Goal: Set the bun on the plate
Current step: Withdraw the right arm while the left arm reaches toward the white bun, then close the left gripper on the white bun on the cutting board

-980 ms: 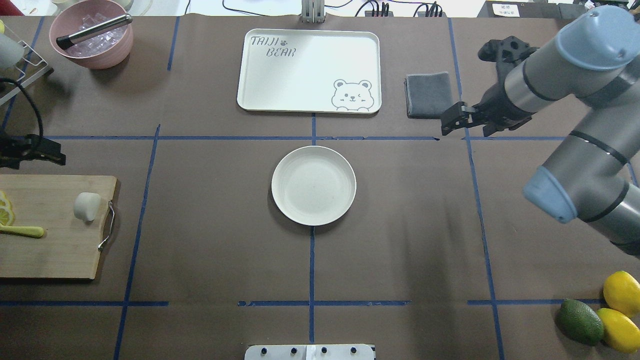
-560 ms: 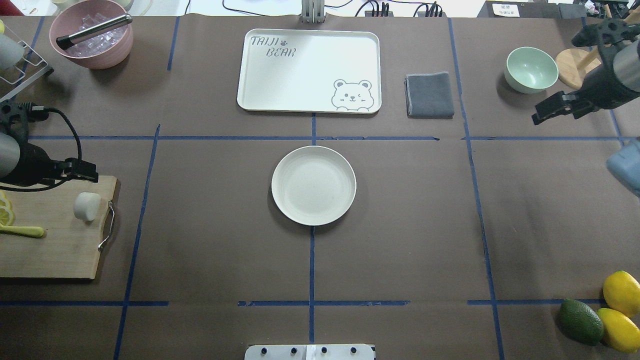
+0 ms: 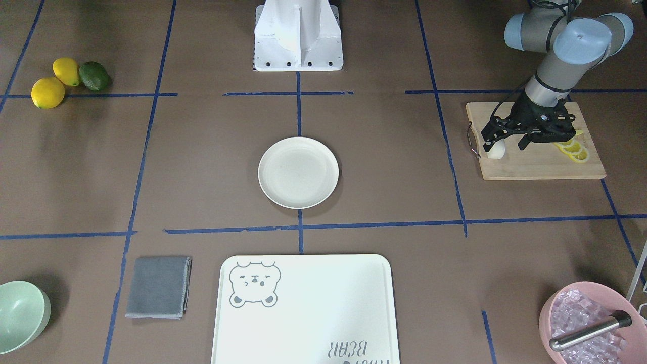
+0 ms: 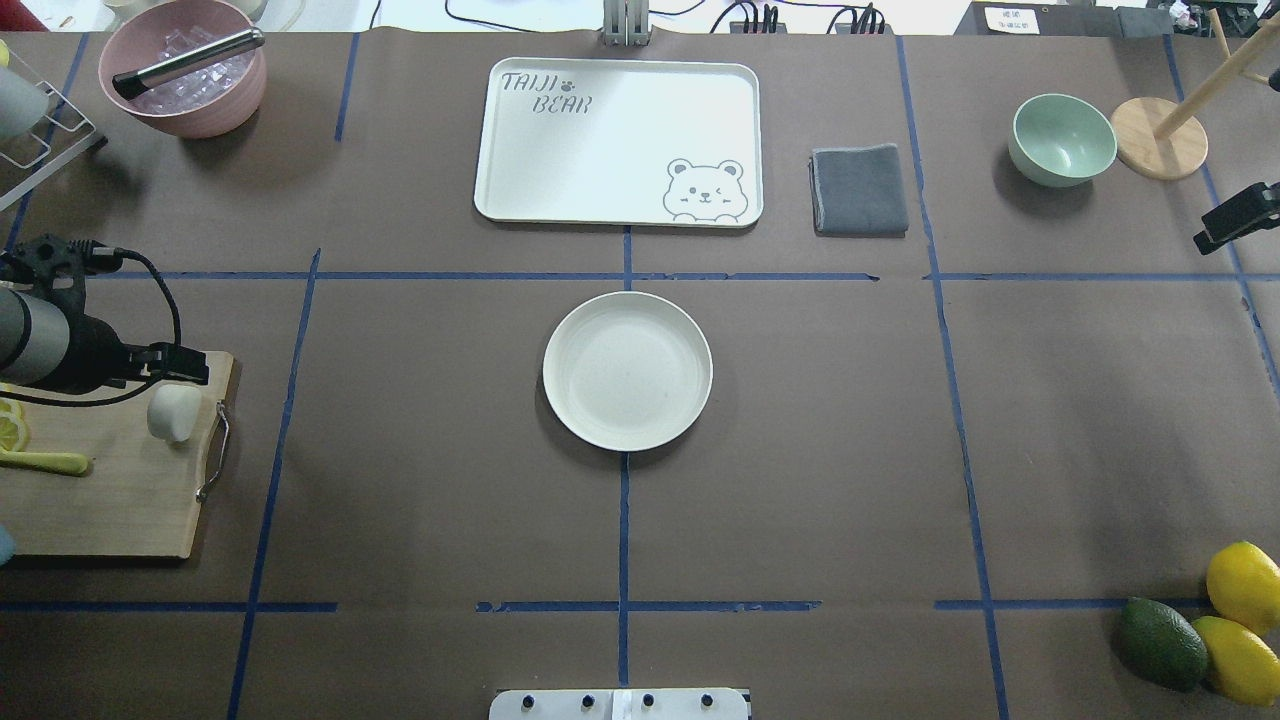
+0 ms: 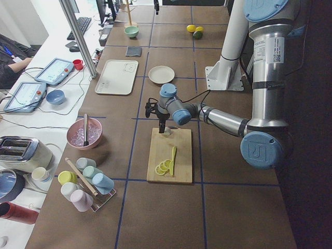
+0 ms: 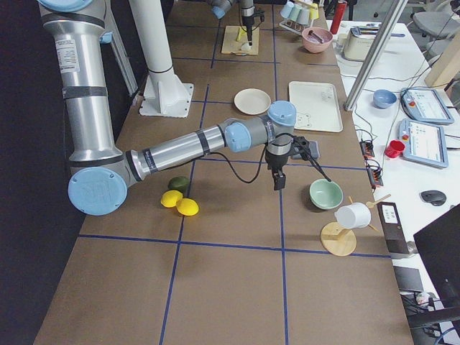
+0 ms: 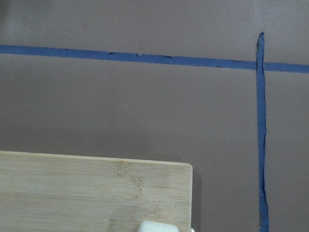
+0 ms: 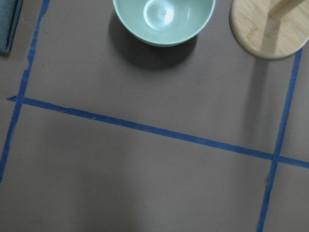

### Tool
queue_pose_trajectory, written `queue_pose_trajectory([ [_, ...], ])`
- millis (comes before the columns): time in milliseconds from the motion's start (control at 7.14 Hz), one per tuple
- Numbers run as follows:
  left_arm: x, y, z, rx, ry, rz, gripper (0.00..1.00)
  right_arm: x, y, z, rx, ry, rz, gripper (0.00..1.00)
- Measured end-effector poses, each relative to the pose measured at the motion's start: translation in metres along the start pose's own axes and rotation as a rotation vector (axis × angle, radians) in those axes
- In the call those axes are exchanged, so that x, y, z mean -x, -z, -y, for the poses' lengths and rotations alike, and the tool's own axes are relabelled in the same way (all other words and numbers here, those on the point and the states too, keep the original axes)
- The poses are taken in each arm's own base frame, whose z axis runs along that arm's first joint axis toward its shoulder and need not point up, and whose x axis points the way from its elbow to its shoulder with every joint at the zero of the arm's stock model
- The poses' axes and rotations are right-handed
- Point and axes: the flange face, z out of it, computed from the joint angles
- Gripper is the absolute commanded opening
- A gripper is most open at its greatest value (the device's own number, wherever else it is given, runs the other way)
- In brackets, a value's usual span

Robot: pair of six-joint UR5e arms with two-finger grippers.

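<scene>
nothing placed yet: the bun (image 3: 497, 150) lies on the board (image 3: 536, 164), left tool (image 3: 504, 145) spread wide beside it, plate (image 3: 298, 172) empty.

Bright, even light from above falls on the matte tabletop (image 4: 800, 450). Soft, faint shadows lie near the plate (image 4: 627, 370) and bowl (image 8: 164, 24), whose inside carries a small highlight. Most views are sharp.

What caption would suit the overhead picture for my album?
Left gripper hovers close by the white bun on the cutting board, the bare plate waiting mid-table.
</scene>
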Motion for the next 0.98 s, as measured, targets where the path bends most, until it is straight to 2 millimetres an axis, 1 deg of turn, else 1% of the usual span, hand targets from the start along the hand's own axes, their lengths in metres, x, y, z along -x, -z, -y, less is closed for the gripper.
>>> queue_pose_trajectory([
  [140, 0.001, -0.006, -0.006, 0.009, -0.006, 0.009, 1.0, -0.007, -0.001, -0.003, 0.006, 0.0, -0.002, 1.0],
  [280, 0.004, -0.011, -0.012, 0.021, -0.009, 0.018, 1.0, -0.01, -0.001, -0.005, 0.008, 0.0, -0.003, 1.0],
  [560, 0.008, -0.019, -0.024, 0.046, -0.012, 0.031, 1.0, -0.012, -0.003, -0.007, 0.012, -0.003, -0.003, 1.0],
  [700, 0.009, -0.021, -0.028, 0.055, -0.015, 0.034, 0.97, -0.013, -0.003, -0.008, 0.012, -0.004, -0.003, 1.0],
  [980, 0.008, -0.023, -0.031, 0.061, -0.016, 0.036, 0.76, -0.013, -0.003, -0.008, 0.013, -0.005, -0.003, 1.0],
])
